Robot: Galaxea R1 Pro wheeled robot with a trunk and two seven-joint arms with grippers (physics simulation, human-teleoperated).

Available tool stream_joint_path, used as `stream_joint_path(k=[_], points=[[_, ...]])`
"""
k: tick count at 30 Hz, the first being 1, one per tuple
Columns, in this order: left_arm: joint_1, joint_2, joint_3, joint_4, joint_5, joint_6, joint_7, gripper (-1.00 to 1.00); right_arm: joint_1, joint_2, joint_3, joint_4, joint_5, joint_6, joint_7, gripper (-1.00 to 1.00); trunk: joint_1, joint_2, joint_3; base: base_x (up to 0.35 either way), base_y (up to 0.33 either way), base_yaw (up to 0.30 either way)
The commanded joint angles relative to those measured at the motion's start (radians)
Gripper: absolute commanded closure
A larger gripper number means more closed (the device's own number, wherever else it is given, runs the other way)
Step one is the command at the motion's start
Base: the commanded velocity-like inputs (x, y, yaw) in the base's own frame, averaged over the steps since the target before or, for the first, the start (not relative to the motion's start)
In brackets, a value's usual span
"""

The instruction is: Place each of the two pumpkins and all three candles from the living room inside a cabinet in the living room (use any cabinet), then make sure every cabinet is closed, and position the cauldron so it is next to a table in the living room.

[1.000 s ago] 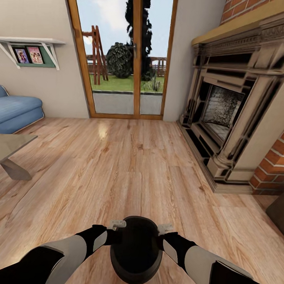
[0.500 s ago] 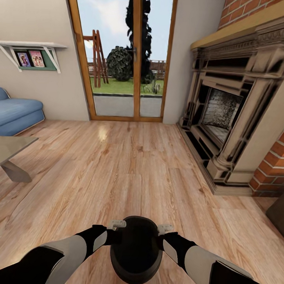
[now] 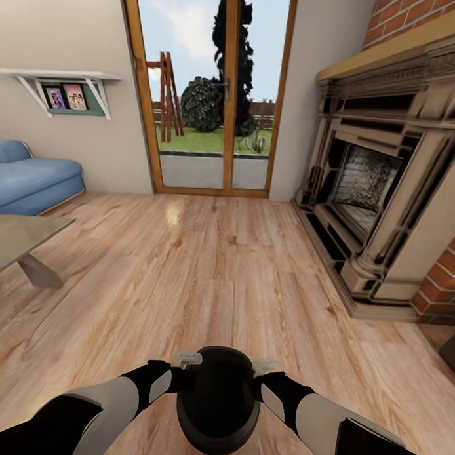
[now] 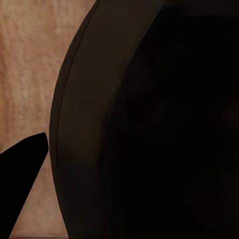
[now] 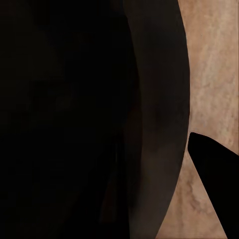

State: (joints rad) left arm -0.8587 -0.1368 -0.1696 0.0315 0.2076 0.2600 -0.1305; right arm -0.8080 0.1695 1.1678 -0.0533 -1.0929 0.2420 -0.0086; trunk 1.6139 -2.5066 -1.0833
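The glossy black cauldron [image 3: 218,404] hangs low in front of my trunk, above the wood floor, held between both arms. My left gripper [image 3: 187,362] grips its rim on one side and my right gripper [image 3: 264,368] grips the other side. In the left wrist view the cauldron's dark wall [image 4: 149,124] is very close, with one finger [image 4: 20,194] outside it. The right wrist view shows the same wall [image 5: 99,124] and an outer finger [image 5: 214,184]. A corner of the grey table [image 3: 17,236] shows at the left. The pumpkins, candles and cabinet are out of view.
A blue sofa [image 3: 32,181] stands behind the table, under a wall shelf [image 3: 68,84]. A glass door [image 3: 212,102] is straight ahead. A large fireplace [image 3: 380,187] with a brick surround lines the right side. Open wood floor [image 3: 206,273] lies between them.
The whole view has shifted right, so the camera has turned left. More of the table and sofa shows now. Both arms and the cauldron keep the same pose.
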Motion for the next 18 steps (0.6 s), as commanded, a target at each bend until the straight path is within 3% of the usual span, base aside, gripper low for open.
stream_joint_path(k=[1,18], points=[[-0.002,0.011,-0.024,0.001,0.004,-0.001,0.002,1.00,-0.001,-0.001,0.023,0.000,-0.009,0.003,-0.002,1.00,0.000,0.000,-0.001,0.000,0.000,0.279],[-0.002,0.011,-0.023,0.001,0.004,-0.001,0.002,1.00,0.000,-0.001,0.023,0.000,-0.008,0.003,-0.002,1.00,0.000,0.000,-0.001,0.000,0.000,0.289]])
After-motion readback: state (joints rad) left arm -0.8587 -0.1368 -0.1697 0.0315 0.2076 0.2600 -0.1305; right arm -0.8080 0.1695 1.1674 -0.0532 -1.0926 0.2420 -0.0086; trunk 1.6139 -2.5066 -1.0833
